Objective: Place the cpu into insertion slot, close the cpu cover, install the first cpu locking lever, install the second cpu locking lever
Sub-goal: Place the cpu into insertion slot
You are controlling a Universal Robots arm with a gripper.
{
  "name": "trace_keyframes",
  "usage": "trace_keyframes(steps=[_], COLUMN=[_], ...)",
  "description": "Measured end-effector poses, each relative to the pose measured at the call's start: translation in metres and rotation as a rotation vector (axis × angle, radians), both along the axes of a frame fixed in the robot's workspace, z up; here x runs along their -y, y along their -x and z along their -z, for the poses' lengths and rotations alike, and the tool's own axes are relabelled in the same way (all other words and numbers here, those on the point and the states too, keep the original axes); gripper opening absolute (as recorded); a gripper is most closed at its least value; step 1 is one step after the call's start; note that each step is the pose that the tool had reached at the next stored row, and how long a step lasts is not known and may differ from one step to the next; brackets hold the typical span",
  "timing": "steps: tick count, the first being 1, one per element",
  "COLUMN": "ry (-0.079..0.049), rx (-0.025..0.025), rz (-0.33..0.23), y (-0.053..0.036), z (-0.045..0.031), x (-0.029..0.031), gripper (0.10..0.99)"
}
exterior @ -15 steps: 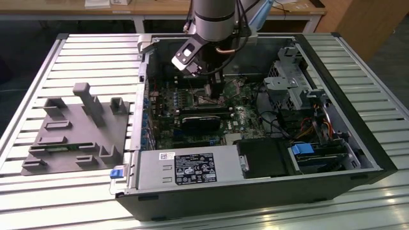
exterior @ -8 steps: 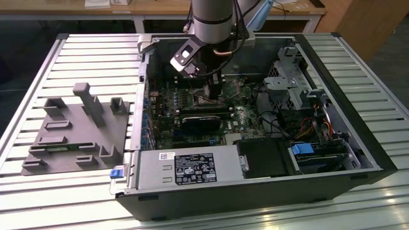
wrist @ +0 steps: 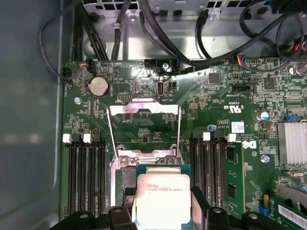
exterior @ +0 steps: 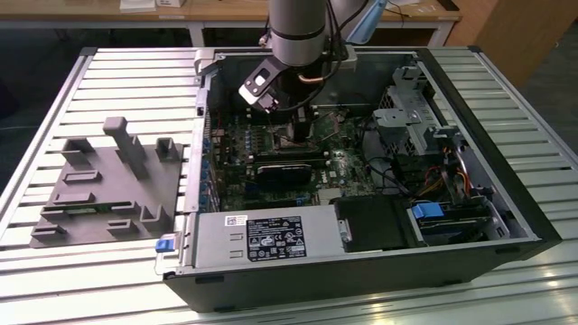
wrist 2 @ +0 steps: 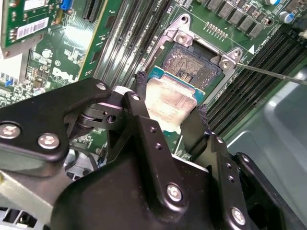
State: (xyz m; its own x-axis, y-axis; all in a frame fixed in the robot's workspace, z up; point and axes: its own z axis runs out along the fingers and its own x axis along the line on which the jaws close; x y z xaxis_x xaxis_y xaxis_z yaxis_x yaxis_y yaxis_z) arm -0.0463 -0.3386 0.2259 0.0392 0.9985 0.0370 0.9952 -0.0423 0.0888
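My gripper [wrist 2: 170,98] is shut on the cpu [wrist 2: 169,103], a pale silvery square chip on a blue-green edge, pinched between two black fingers [wrist 2: 140,108]. It hangs just above the insertion slot [wrist 2: 189,64], whose dark centre and silver rim lie partly uncovered beside the chip. In the first wrist view the cpu [wrist: 160,194] covers most of the slot [wrist: 125,178]. The cpu cover [wrist: 144,107], a silver frame with a large window, stands swung open beyond the slot. A thin lever rod [wrist 2: 273,74] sticks out from the slot's corner. In the exterior view the gripper [exterior: 298,132] reaches down into the computer case [exterior: 532,223].
Long black memory slots [wrist: 86,177] flank the socket on both sides. A black card [exterior: 281,172] lies just in front of the socket, with the power supply [exterior: 271,237] at the case's front. A drive cage [exterior: 411,108] and cables [wrist: 182,57] crowd one side. A grey fixture [exterior: 108,183] sits on the slatted table.
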Motion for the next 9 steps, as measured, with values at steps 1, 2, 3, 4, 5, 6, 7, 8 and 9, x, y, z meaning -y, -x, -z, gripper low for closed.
trace_keyframes(steps=[1,2,3,4,5,6,7,8,9], ry=[0.0,0.0,0.0,0.0,0.0,0.0,0.0,0.0,0.0], rx=[0.0,0.0,0.0,0.0,-0.0001,-0.0002,-0.0001,0.0,0.0], rz=[0.001,0.003,0.004,0.005,0.007,0.007,0.008,0.008,0.009], y=[0.0007,0.0015,0.0022,0.0028,0.0032,0.0036,0.004,0.0044,0.0048], z=[0.0013,0.0025,0.0035,0.0045,0.0054,0.006,0.0066,0.0072,0.0077], x=[-0.0003,-0.0008,-0.0013,-0.0017,-0.0022,-0.0029,-0.0038,-0.0046,-0.0054], gripper=[0.533,0.533,0.533,0.533,0.533,0.533,0.533,0.533,0.533])
